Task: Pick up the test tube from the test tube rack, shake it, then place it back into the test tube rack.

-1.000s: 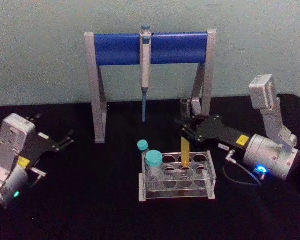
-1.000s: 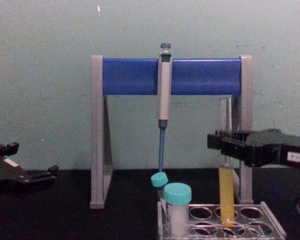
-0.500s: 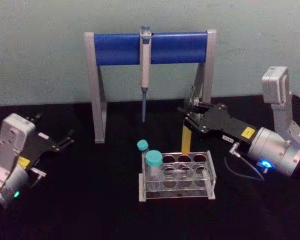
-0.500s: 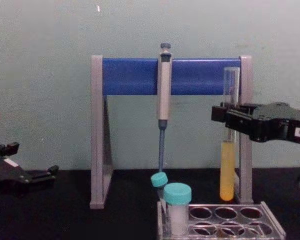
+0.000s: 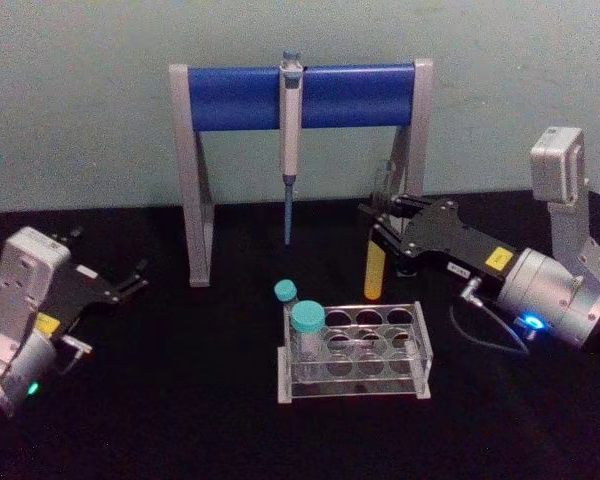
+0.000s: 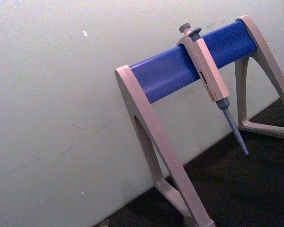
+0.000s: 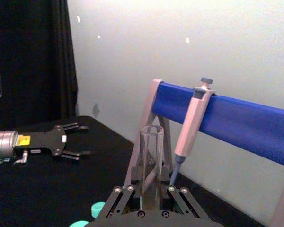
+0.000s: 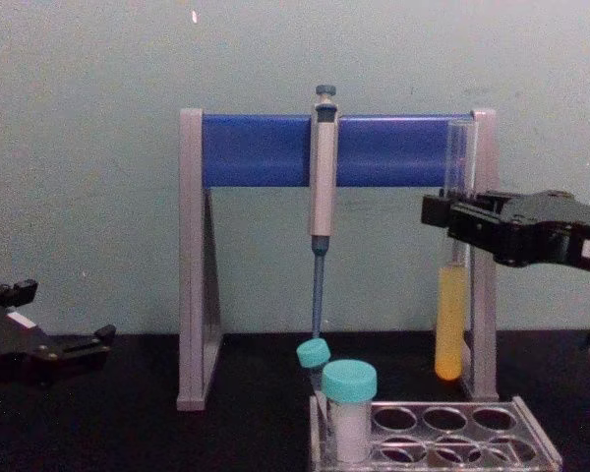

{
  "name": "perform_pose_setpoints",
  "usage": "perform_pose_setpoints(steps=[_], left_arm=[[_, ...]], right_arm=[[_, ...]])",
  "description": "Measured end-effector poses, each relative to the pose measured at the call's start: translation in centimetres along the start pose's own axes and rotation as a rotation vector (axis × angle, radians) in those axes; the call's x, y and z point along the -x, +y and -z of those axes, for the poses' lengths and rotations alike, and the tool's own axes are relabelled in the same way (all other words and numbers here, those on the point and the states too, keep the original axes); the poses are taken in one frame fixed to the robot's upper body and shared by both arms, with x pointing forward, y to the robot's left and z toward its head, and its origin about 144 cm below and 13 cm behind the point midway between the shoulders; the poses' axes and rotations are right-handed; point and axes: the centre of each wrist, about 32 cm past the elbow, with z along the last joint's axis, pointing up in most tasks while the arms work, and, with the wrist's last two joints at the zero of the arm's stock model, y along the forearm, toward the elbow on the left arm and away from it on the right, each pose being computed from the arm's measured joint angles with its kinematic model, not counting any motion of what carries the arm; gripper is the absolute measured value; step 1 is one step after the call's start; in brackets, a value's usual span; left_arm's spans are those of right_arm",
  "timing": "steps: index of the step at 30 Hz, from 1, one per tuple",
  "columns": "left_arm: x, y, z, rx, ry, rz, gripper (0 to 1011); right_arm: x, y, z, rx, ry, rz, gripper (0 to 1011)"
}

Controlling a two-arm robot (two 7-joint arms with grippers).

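Note:
The test tube, clear glass with yellow-orange liquid in its lower part, hangs upright above and just behind the test tube rack, its round bottom free of the holes. My right gripper is shut on the test tube's upper half. From the chest view the test tube floats well above the test tube rack, held by the right gripper. The open mouth of the test tube rises between the right gripper's fingers. My left gripper rests open at the far left of the table.
Two teal-capped white tubes stand in the rack's left end. Behind it is a grey-and-blue pipette stand with a pipette hanging from its bar; the stand's right leg is close behind the lifted tube. A black cloth covers the table.
The right gripper has lifted the test tube straight up out of the rack hole and carried it slightly back toward the stand. The left arm has stayed put.

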Motion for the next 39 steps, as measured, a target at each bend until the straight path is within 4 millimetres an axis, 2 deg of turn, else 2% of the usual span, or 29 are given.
perform_pose_setpoints(steps=[9, 13, 20, 29, 39], left_arm=[[0.0, 0.0, 0.0, 0.000, 0.000, 0.000, 1009], [0.0, 0.0, 0.0, 0.000, 0.000, 0.000, 1009], [0.0, 0.0, 0.0, 0.000, 0.000, 0.000, 1009], [0.0, 0.0, 0.0, 0.000, 0.000, 0.000, 1010], [0.0, 0.0, 0.0, 0.000, 0.000, 0.000, 1009]], right_arm=[[0.2, -1.5, 0.0, 0.000, -0.004, 0.052, 224], [0.7, -2.7, 0.0, 0.004, -0.002, 0.065, 224], [1.7, -3.6, 0.2, 0.015, 0.023, 0.021, 224], [2.3, -2.0, 0.5, -0.003, 0.048, -0.070, 224], [0.7, 1.0, 0.9, -0.038, 0.038, -0.050, 224]])
